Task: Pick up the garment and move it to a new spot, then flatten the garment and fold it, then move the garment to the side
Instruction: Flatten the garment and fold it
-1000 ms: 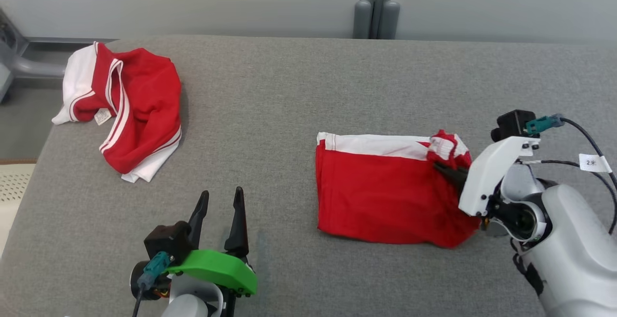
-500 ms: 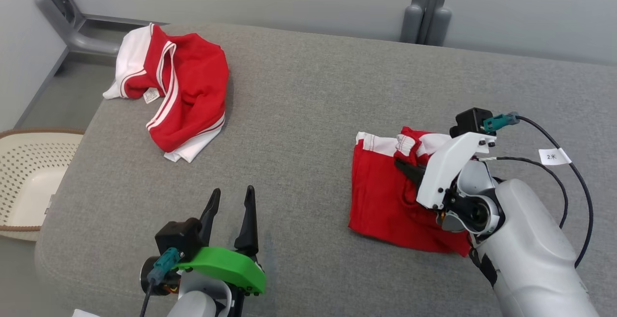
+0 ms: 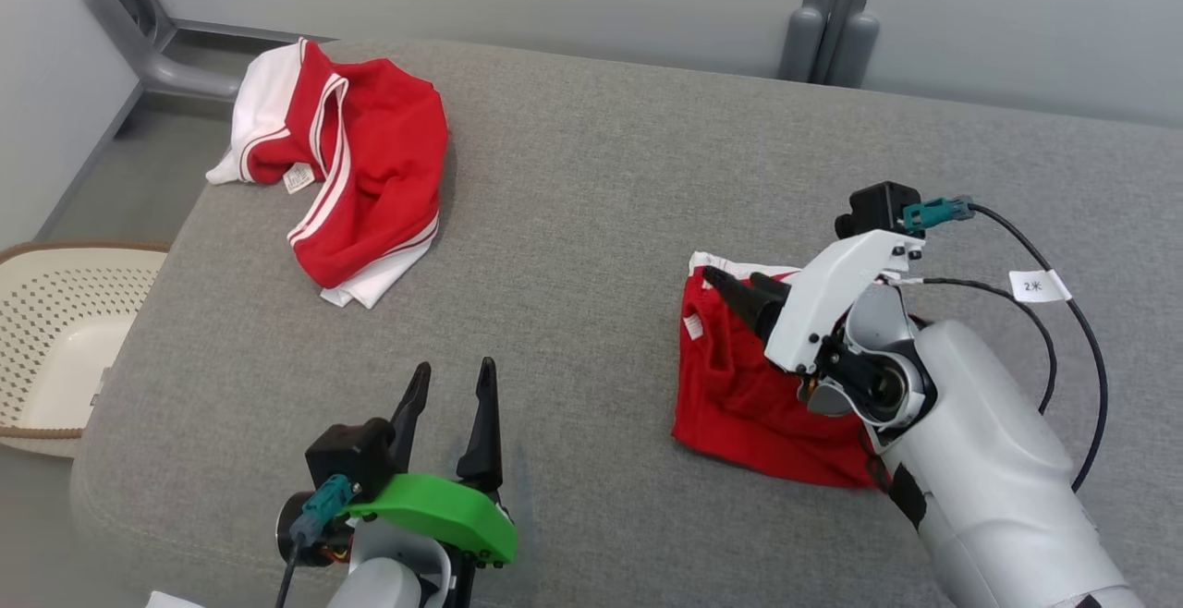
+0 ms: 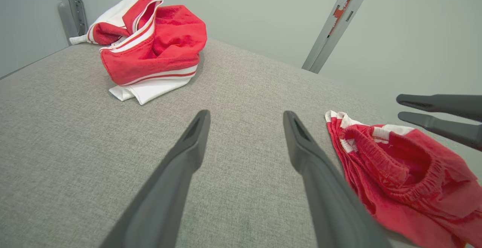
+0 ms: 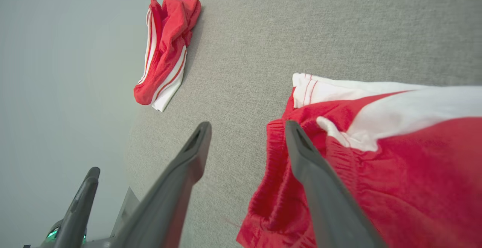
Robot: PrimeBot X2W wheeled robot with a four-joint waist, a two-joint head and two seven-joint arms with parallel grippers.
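Observation:
The garment [image 3: 739, 395] is a pair of red shorts with a white band, lying folded into a narrow bundle on the grey padded table [image 3: 573, 201] at the right. My right gripper [image 3: 730, 280] hovers over its upper left corner with fingers apart and nothing between them. In the right wrist view the right gripper [image 5: 246, 127] stands open over the elastic waistband edge of the garment [image 5: 395, 165]. My left gripper [image 3: 455, 370] is open near the table's front, left of the garment [image 4: 406, 180]. The left gripper [image 4: 246, 114] holds nothing.
A second red and white garment [image 3: 360, 174] lies crumpled at the table's far left corner. A pale perforated basket [image 3: 83, 248] stands on the floor left of the table. A grey post [image 3: 832, 26] rises behind the far edge.
My right gripper carried the garment's right edge leftward over the rest, folding it narrower, then opened and let go. The head camera turned, shifting the whole picture. The left gripper stayed put.

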